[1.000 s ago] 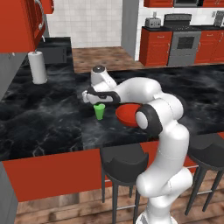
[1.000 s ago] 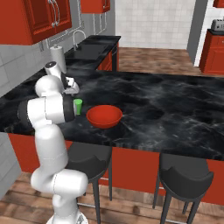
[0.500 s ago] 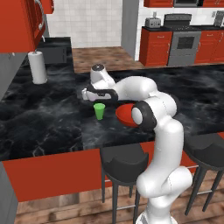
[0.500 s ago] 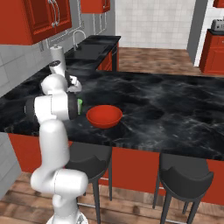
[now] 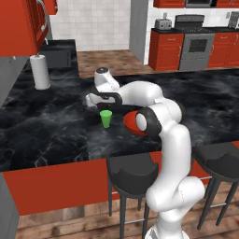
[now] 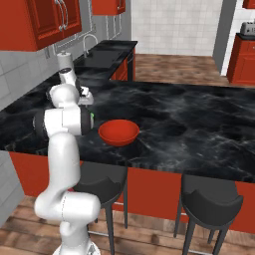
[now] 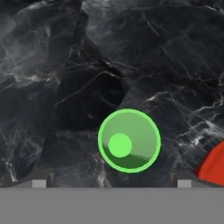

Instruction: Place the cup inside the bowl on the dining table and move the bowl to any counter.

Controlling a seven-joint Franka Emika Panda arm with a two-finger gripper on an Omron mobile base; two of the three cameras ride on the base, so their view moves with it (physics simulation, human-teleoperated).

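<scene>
1. The cup (image 5: 106,118) stands upright on the dining table (image 5: 42,126), towards the near edge where the stools sit, and well in from the left end. Its open mouth faces straight up in the hand view (image 7: 129,141), so it is set for a grasp from above.

2. The gripper (image 5: 97,99) hangs above the cup and slightly to its far side, not touching it. The jaws stand wide apart — nothing is held. In the hand view the two finger tips (image 7: 39,181) sit at either side of the bottom edge with the cup between them but ahead, so the hand likely needs a small shift before it comes down.

3. The bowl (image 6: 118,132) rests just beside the cup, along the same near edge and apart from it. That closeness suits the task — the lift and drop into the bowl should be short. In the left base view the arm's elbow hides most of the bowl.

4. My reading: this is the approach to the cup; neither the placing nor the carry to a counter is done yet.
</scene>
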